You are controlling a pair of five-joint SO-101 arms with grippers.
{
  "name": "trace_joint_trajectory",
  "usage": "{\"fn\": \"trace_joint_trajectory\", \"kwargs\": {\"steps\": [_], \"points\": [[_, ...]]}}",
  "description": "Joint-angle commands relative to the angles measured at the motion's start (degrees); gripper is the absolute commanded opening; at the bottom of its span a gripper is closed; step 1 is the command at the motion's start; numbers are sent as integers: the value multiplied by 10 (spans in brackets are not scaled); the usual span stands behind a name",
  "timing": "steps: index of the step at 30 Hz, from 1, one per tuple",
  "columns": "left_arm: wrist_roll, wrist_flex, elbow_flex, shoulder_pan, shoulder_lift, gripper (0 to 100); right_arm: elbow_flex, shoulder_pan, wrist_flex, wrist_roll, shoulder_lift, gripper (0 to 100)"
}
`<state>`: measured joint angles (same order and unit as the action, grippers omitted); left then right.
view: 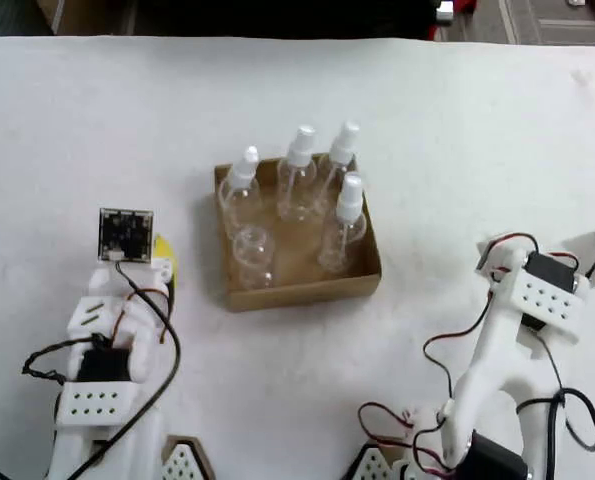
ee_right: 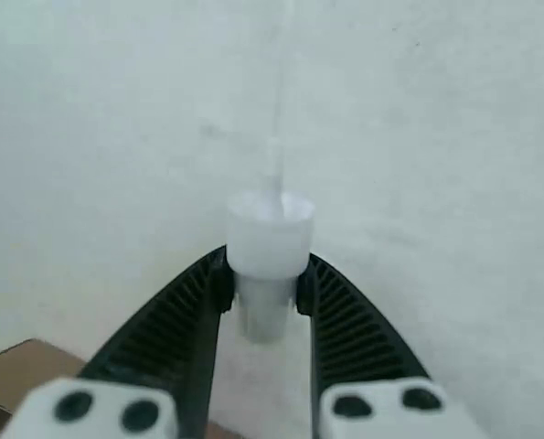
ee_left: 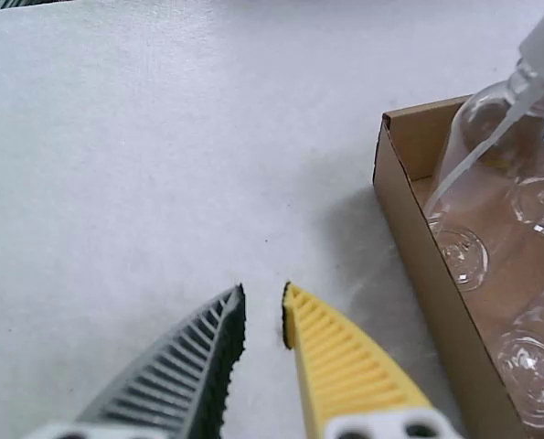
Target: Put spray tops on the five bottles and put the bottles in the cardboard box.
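Ribbed right end effector grips cylindrical spray top

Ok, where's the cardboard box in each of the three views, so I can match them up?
High view: cardboard box mid-table, ahead of both arms.
Left wrist view: a corner and long wall beside the left gripper, on its yellow side.
Right wrist view: a brown corner, probably the box, by the right gripper's base.
Shared landmark: the white table.
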<state>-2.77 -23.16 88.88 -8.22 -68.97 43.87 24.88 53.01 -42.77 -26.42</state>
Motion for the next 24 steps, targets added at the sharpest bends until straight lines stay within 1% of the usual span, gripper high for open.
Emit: {"fn": "trace_joint_trajectory", "kwargs": {"steps": [1, 4, 6, 7, 11, 13, 14, 16, 17, 18, 19, 20, 21, 23, 24], "points": [[-6, 1, -19, 5, -11, 72, -5, 14, -28, -29, 14, 18], [-6, 1, -19, 3, -11, 72, -5, 2, -29, -31, 29, 20], [-6, 1, -19, 1, -11, 72, -5, -22, -28, -27, 37, 61], [-6, 1, -19, 1, -11, 72, -4, -32, -26, -27, 42, 105], [-6, 1, -19, 1, -11, 72, -1, -79, -13, -27, 52, 349], [-6, 1, -18, 1, -11, 72, -12, -90, 10, -17, 48, 396], [-6, 1, -18, 1, -11, 72, -26, -91, 24, 12, 41, 396], [-6, 1, -18, 1, -11, 72, -66, -90, 61, 108, 23, 373], [-6, 1, -18, 1, -11, 72, -94, -89, 84, 168, 12, 352], [-6, 1, -18, 1, -11, 72, -125, -89, 106, 244, -1, 330], [-6, 1, -18, 1, -11, 72, -157, -88, 124, 340, -12, 310], [-6, 1, -18, 1, -11, 72, -185, -87, 138, 455, -22, 292], [-6, 1, -18, 1, -11, 72, -206, -83, 149, 578, -28, 273], [-6, 1, -18, 1, -11, 72, -229, -49, 144, 844, -40, 232], [-6, 1, -18, 1, -11, 72, -233, -35, 132, 958, -42, 207]]}}
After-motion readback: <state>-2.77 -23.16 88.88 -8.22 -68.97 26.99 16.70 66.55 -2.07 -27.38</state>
